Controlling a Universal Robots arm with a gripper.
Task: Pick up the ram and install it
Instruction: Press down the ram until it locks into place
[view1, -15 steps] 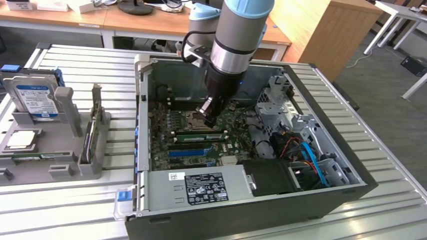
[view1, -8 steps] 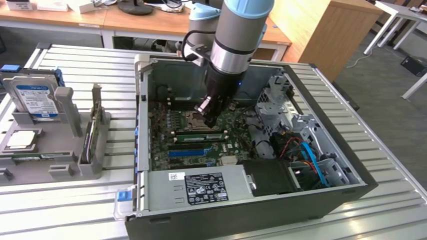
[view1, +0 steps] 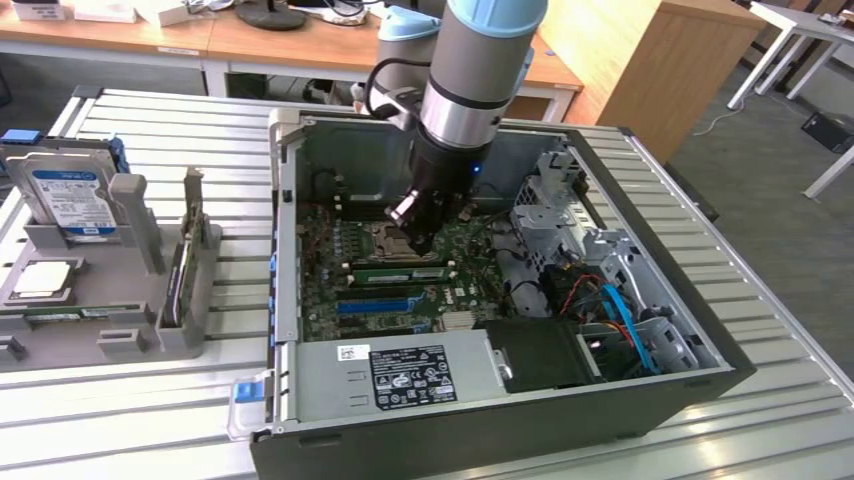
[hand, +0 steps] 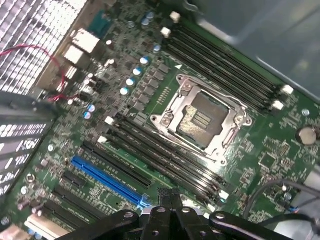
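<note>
No text on any label is legible.

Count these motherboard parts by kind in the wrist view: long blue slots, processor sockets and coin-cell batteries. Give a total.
long blue slot: 1
processor socket: 1
coin-cell battery: 1
Total: 3

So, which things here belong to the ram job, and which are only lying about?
Job: hand, shut; ram in a slot; motherboard.
Lying about: hard drive, upright card, grey holder, power supply.
</note>
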